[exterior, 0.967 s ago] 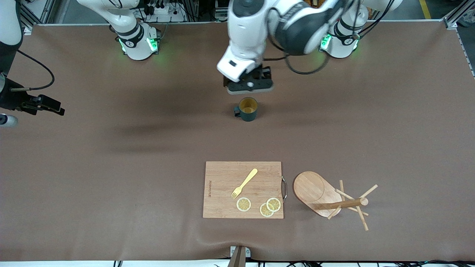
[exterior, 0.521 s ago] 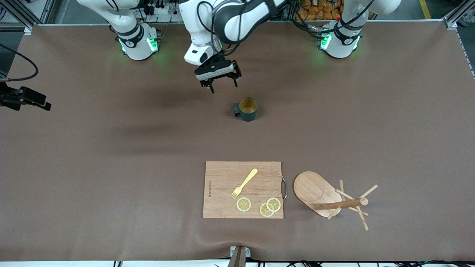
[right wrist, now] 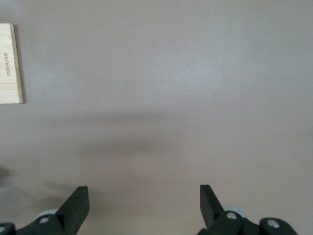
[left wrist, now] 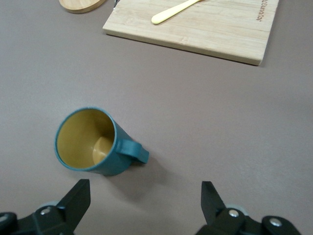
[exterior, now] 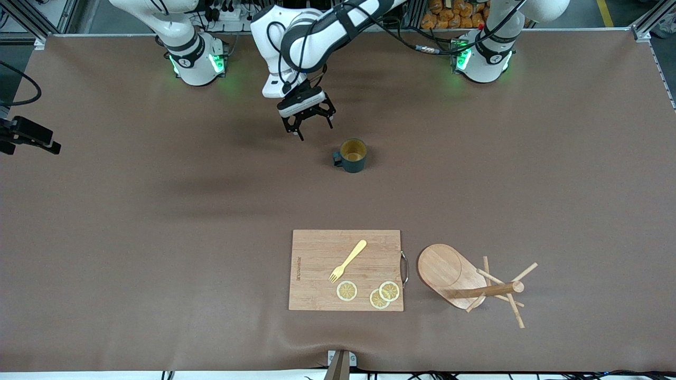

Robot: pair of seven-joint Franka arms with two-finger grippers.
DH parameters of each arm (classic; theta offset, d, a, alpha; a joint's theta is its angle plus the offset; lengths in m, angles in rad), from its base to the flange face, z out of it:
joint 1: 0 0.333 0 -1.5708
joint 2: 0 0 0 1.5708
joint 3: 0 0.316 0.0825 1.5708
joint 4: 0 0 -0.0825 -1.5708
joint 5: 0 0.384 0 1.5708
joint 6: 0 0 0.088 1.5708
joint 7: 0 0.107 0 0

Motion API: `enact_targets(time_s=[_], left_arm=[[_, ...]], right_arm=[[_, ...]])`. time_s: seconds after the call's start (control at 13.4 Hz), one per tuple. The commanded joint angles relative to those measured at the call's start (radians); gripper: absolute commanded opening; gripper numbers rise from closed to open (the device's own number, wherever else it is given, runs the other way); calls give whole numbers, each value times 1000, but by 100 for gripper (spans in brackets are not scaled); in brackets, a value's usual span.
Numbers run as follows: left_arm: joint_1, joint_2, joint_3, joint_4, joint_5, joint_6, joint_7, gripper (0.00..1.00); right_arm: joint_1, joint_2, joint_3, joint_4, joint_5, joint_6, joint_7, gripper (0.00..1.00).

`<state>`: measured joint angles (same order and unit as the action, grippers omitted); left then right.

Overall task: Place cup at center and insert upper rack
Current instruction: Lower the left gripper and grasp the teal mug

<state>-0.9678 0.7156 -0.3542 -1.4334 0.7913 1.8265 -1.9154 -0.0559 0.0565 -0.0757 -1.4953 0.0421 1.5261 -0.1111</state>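
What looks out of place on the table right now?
The upper rack lies tipped on its side beside the cutting board, post level and pegs splayed on the table. The cup stands upright.

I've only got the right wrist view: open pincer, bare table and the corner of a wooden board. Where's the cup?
Observer: The cup stands upright near the middle of the table, farther from the front camera than the cutting board.
Operator: Is the other arm holding it?
Observer: No. The left pincer is open and hangs over bare table beside the cup, not touching it.
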Motion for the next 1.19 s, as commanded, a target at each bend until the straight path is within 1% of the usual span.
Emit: enact_targets(time_s=[0.0,0.15,0.22,0.37,0.45,0.52,0.74,0.89,1.12], left_arm=[[-43,21,8,-53,104,-6,-123,100],[-68,47,8,-113,205,-7,-227,100],[-69,65,8,-124,251,-7,-266,100],[-89,116,11,-124,355,-27,-304,100],[-91,132,11,-122,402,-55,-309,100],[-92,145,11,-122,434,-64,-309,100],[-91,194,11,-118,529,-66,-329,100],[-92,214,24,-113,603,-66,-369,100],[-92,228,35,-107,632,-66,-382,100]], right_arm=[[-2,5,4,36,-7,-15,-1,100],[1,2,7,52,-16,-38,-1,100],[-1,2,4,53,-16,-61,-13,100],[5,2,8,64,-17,-57,-44,100],[30,2,19,76,-63,-61,-42,100],[40,0,19,76,-100,-66,-36,100],[38,0,17,76,-100,-66,-36,100],[36,0,16,76,-97,-63,-36,100],[31,2,11,76,-96,-63,-36,100]])
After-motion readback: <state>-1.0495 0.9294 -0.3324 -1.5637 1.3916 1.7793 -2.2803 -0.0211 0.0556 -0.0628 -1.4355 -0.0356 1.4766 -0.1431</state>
